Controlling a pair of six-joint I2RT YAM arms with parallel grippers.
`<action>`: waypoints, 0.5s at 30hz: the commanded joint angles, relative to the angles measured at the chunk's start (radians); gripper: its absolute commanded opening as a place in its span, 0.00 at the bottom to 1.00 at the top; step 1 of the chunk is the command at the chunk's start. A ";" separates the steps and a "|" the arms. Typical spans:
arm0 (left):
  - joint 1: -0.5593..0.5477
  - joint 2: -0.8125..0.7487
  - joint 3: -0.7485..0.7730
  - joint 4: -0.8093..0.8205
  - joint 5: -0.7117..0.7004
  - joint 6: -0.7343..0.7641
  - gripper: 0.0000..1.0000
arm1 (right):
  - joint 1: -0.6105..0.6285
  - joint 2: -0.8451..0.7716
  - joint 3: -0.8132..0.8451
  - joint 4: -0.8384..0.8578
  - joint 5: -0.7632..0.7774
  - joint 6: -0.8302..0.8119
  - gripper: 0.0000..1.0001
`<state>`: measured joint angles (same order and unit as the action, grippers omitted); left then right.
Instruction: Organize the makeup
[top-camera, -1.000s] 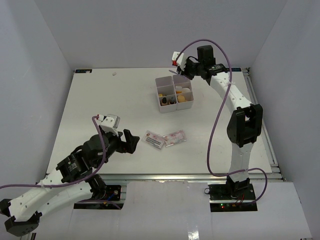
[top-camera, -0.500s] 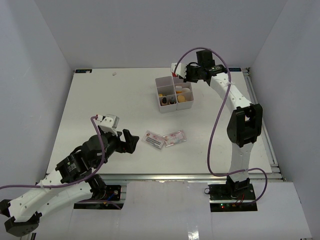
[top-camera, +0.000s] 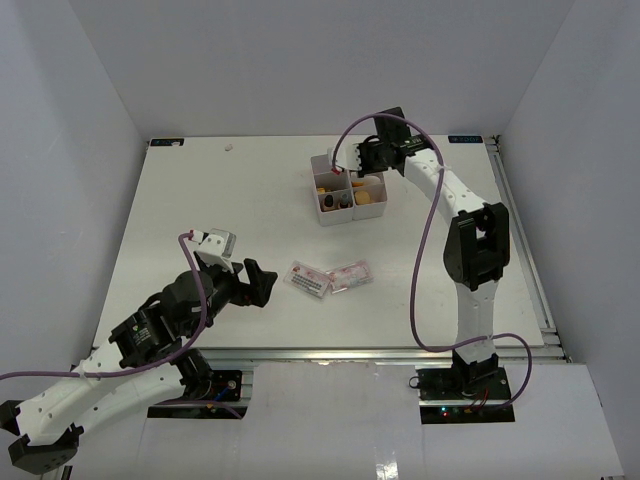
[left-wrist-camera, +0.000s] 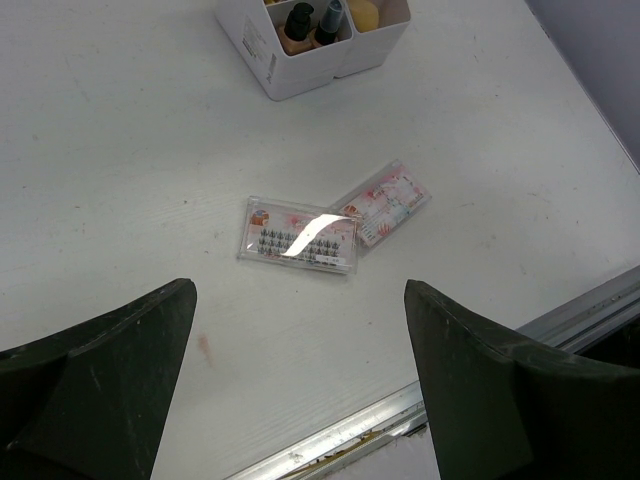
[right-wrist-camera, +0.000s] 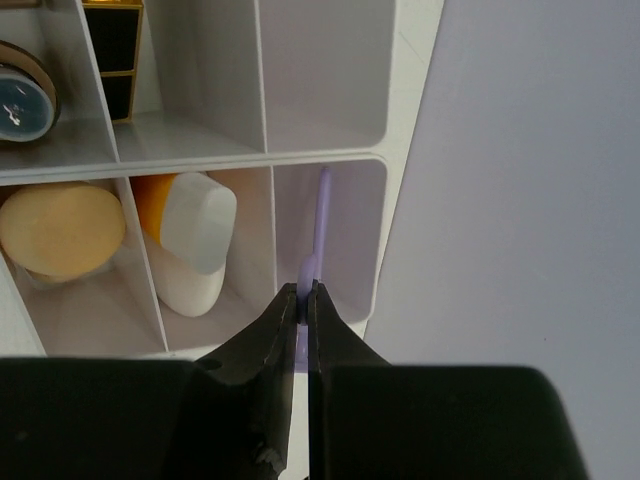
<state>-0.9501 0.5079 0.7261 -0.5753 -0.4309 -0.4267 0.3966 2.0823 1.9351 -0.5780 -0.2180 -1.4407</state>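
one purple tool (right-wrist-camera: 322, 215) clamped in right end effector (right-wrist-camera: 308, 290), pointing into box (right-wrist-camera: 405, 120); left end effector (left-wrist-camera: 300, 290) apart.

Even, bright light comes from overhead. On the white tabletop (top-camera: 200, 200) I see only soft, faint shadows. A white glare streak crosses the nearer clear packet (left-wrist-camera: 300, 236) in the left wrist view. My left tool (left-wrist-camera: 298, 300) and right tool (right-wrist-camera: 308, 295) fill the lower frames as dark, nearly featureless masses.

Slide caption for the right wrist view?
Closed right fingers pinch the thin purple tool, its tip pointing into a compartment of the white box.
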 joint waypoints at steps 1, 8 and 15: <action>0.005 -0.009 -0.007 0.006 -0.014 -0.001 0.96 | 0.019 0.029 0.063 -0.001 0.063 -0.071 0.08; 0.005 -0.013 -0.008 0.006 -0.016 -0.002 0.96 | 0.034 0.069 0.117 0.001 0.113 -0.116 0.08; 0.005 -0.020 -0.007 0.008 -0.017 -0.003 0.96 | 0.054 0.092 0.135 0.002 0.135 -0.137 0.11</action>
<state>-0.9501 0.4998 0.7261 -0.5751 -0.4322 -0.4271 0.4364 2.1546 2.0171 -0.6004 -0.1160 -1.5445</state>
